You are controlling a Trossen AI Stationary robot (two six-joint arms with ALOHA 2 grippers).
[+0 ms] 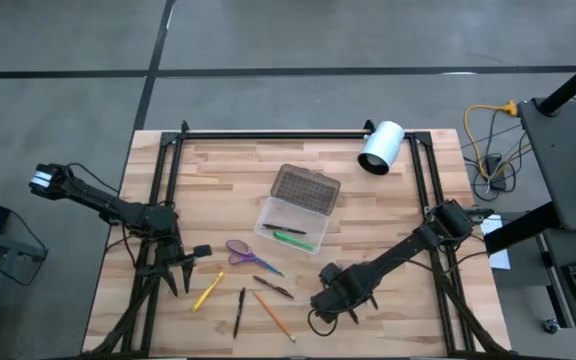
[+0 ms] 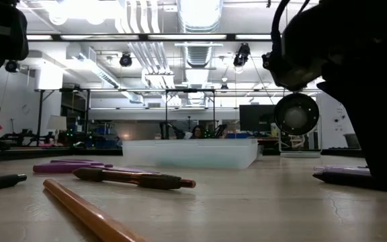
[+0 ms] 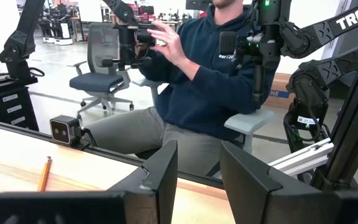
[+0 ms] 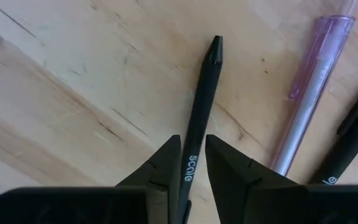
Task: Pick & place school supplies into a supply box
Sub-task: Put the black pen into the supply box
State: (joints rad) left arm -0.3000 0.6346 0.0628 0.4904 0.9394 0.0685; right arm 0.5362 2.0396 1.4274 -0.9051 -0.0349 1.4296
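Wooden table (image 1: 388, 215), open supply box (image 1: 293, 222), workshop behind, seated person (image 3: 204, 81)

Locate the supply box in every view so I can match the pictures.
High view: supply box at the table's centre, lid open.
Low view: supply box at centre, across the table.
Left wrist view: not in it.
Right wrist view: not in it.
Shared landmark: orange pencil, high and low views.
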